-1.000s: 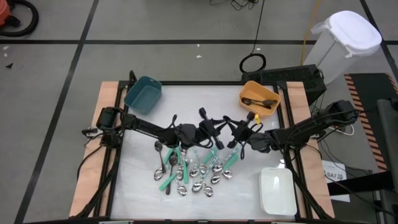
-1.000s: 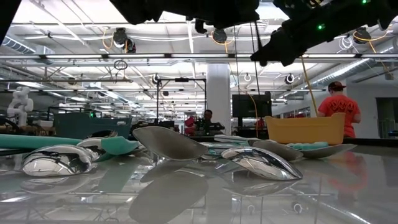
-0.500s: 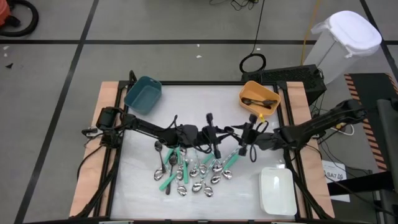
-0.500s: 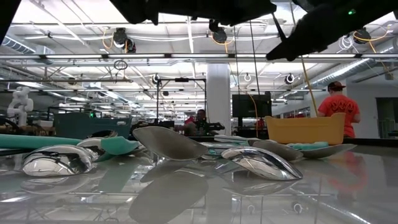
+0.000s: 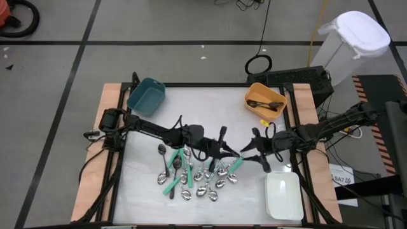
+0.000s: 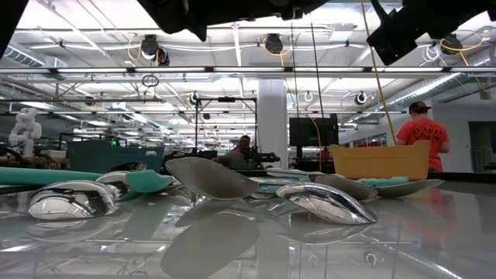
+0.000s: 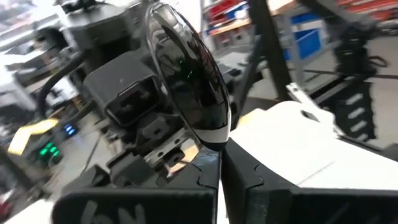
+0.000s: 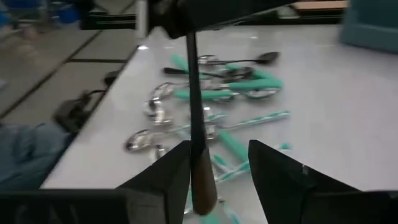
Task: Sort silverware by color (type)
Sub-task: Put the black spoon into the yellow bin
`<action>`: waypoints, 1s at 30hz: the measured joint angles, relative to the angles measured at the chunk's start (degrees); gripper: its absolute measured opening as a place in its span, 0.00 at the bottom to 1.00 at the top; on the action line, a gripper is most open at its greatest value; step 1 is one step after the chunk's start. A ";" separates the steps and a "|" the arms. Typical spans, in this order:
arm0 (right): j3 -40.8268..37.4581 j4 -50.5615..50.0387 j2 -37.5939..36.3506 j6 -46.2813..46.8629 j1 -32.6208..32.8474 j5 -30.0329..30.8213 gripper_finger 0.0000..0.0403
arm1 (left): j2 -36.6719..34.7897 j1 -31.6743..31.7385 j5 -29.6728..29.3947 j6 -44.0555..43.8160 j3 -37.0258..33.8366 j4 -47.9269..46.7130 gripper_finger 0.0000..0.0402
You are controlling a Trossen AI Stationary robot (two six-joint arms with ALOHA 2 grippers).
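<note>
The left tool (image 7: 222,165) was shut tight on a dark spoon (image 7: 186,74). It pinched the spoon at the thin part just under the round bowl. The tool was up in the air over the middle of the table (image 5: 210,102), just above the right side of the pile.

The right tool (image 8: 219,155) was open. Its two fingers (image 8: 165,180) stood one on each side of the dark spoon's long handle, with a little gap on both sides. They did not press on it. This tool was just to the right of the left tool.

The rest of the silverware (image 5: 197,175) lay in a messy pile on the table, in the middle and a bit to the near side. Some pieces were shiny silver, some were dark, and some had teal handles. Many lay across each other.

A teal bin (image 5: 146,95) sat at the far left corner. An orange bin (image 5: 265,100) sat at the far right, with a few dark pieces (image 5: 267,104) inside. A white bin (image 5: 283,194) sat at the near right.

Far off in the room, a person in a red shirt (image 6: 422,132) stood.
</note>
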 joint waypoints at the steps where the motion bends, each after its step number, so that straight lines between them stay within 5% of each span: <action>1: 0.00 0.49 0.18 0.21 0.00 -1.82 0.39 | 0.00 0.05 0.94 0.34 0.01 -0.01 0.01; 11: 0.02 11.18 8.37 0.92 -0.95 -16.71 0.39 | 0.00 0.01 15.72 10.95 0.01 -0.10 0.01; 19: 0.00 22.68 16.62 2.79 -1.95 -28.31 0.39 | 0.00 -0.03 20.58 14.93 0.01 -3.29 0.01; 30: 0.00 26.29 21.35 5.56 -4.07 -29.06 0.23 | 0.00 -0.01 21.24 17.20 0.01 -5.66 0.01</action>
